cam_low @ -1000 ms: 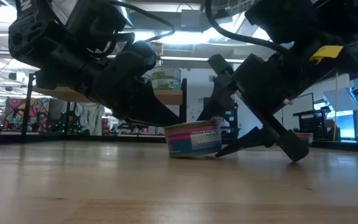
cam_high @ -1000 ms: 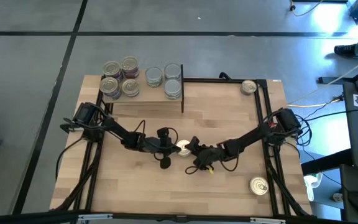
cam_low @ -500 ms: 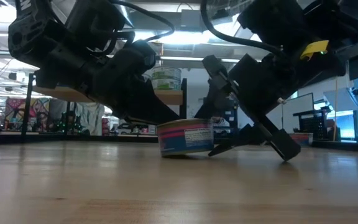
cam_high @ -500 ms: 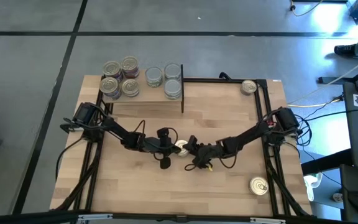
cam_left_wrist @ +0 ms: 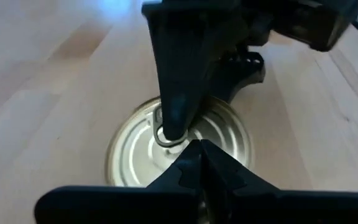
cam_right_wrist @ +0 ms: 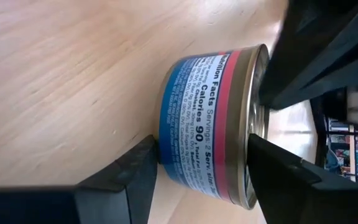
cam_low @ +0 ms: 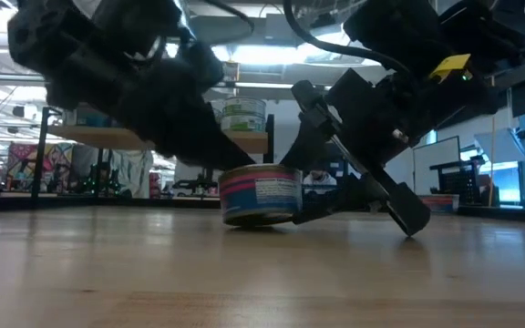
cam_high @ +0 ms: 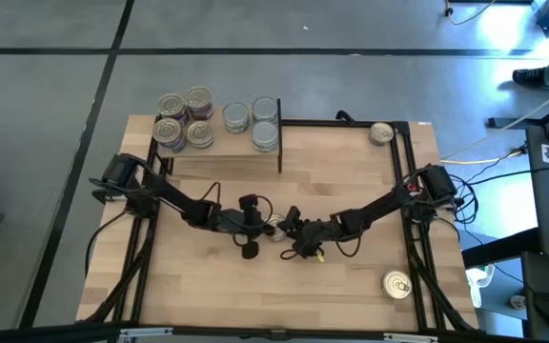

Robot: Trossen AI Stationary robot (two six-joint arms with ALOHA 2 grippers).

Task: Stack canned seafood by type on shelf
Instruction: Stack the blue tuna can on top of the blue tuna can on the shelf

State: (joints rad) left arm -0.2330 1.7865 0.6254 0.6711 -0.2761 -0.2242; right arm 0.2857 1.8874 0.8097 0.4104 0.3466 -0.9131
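Mid-worktop (cam_high: 351,276), one tin (cam_low: 261,194) sits upright. The right hand (cam_right_wrist: 201,171) straddles it top to bottom, fingers part-open, seemingly to lift it; the left hand (cam_left_wrist: 197,155), closed and empty, presses its lid, likely steadying it.

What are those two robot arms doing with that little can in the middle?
They are working on one blue-and-pink can in the middle of the table. The right gripper has one finger over the can's lid and one at its base, while the shut left gripper presses down on its lid. More cans already sit on the shelf; two cans wait on the table.
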